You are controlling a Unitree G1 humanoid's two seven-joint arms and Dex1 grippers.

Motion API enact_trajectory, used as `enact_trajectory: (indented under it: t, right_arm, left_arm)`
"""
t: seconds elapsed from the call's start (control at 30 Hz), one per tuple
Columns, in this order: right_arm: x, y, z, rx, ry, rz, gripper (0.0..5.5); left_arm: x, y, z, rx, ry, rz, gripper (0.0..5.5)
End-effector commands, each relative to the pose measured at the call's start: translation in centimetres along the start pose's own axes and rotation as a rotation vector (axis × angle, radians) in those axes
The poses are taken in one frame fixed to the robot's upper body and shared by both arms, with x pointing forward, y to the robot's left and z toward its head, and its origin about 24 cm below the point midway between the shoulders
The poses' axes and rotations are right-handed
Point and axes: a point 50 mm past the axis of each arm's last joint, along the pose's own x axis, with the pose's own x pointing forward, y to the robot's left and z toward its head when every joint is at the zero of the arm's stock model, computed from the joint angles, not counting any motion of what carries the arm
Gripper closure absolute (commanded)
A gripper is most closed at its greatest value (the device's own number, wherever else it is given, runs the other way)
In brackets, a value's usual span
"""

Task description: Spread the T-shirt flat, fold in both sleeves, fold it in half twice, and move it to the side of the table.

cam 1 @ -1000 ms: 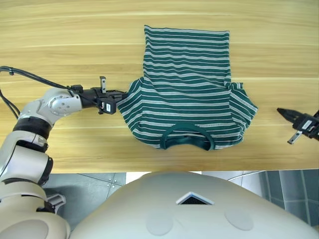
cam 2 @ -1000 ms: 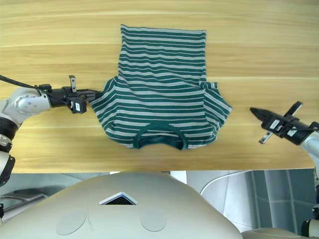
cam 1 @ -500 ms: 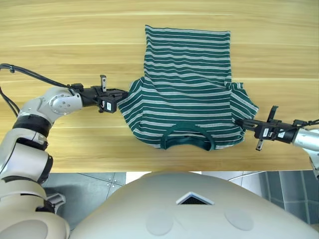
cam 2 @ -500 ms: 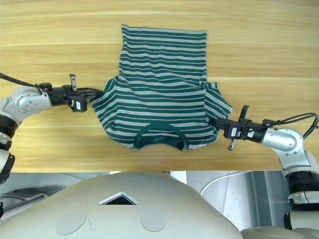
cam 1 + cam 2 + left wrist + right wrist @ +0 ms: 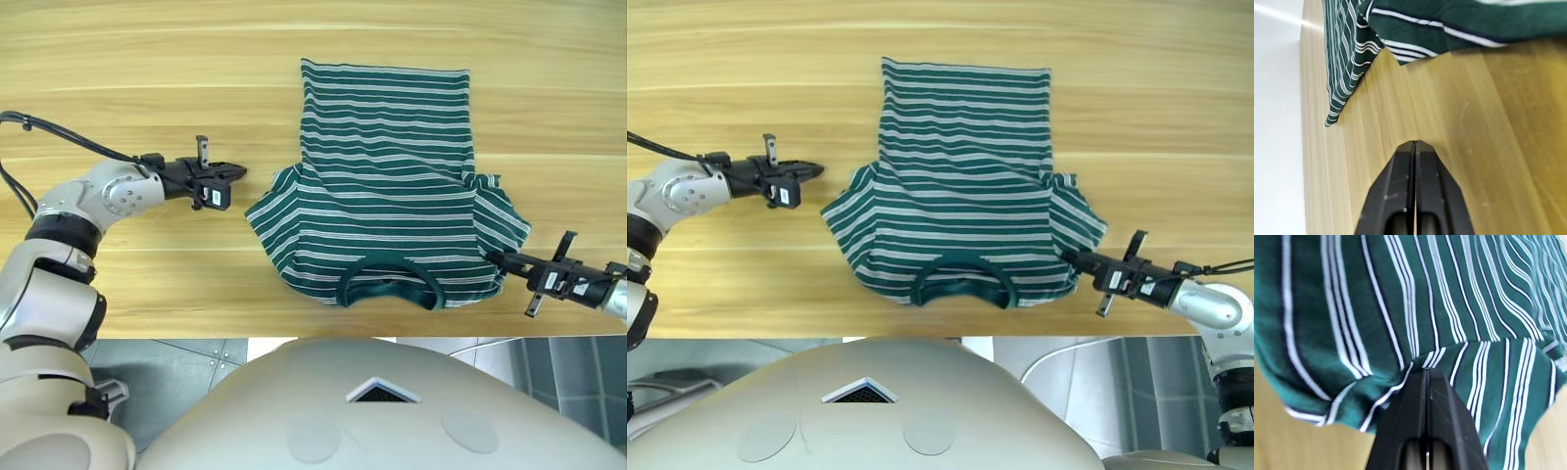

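A dark green T-shirt with white stripes lies on the wooden table, its collar toward the front edge and its hem at the far side. Both sleeves are bunched against the body. My left gripper rests on the wood a short way left of the left sleeve, shut with nothing in it. In the left wrist view its fingertips are pressed together on bare table. My right gripper is at the lower corner of the right sleeve, shut on the fabric.
The table's front edge runs just below the collar, with grey floor beyond it. Bare wood stretches left of the left gripper, behind the hem and right of the shirt. A black cable trails from the left arm.
The left gripper has stayed shut and barely moved, and the left sleeve is now clear of it. The right gripper closed on the right sleeve and dragged the whole shirt a little to the right.
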Motion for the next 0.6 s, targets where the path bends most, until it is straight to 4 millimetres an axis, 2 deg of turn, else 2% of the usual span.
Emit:
enact_trajectory:
  t: [0.03,0.17,0.23,0.33,0.43,0.5,0.6]
  right_arm:
    - [0.0,-0.2,0.5,-0.017,-0.009,0.028,5.50]
    - [0.4,0.0,0.4,-0.007,-0.007,0.031,5.50]
    - [0.5,0.1,0.3,-0.003,-0.004,0.034,5.50]
    - [0.4,0.1,0.4,-0.003,-0.005,0.036,5.50]
    - [0.6,0.2,0.5,-0.004,-0.009,0.040,5.50]
    - [0.7,0.2,0.6,-0.006,-0.013,0.042,5.50]
    - [0.8,0.3,0.7,-0.009,-0.020,0.046,5.50]
  left_arm:
    - [0.5,-7.0,0.6,-0.133,0.022,-0.217,5.47]
    - [-0.5,-2.2,4.5,-0.094,-0.277,0.049,5.47]
    - [-0.9,-1.4,6.4,-0.090,-0.377,0.086,5.47]
    - [-0.9,-1.6,8.0,-0.092,-0.439,0.038,5.47]
    - [0.1,-2.5,9.2,-0.073,-0.456,-0.066,5.47]
    - [0.8,-3.2,9.1,-0.054,-0.424,-0.135,5.47]
    - [1.7,-4.9,7.9,0.023,-0.294,-0.275,5.47]
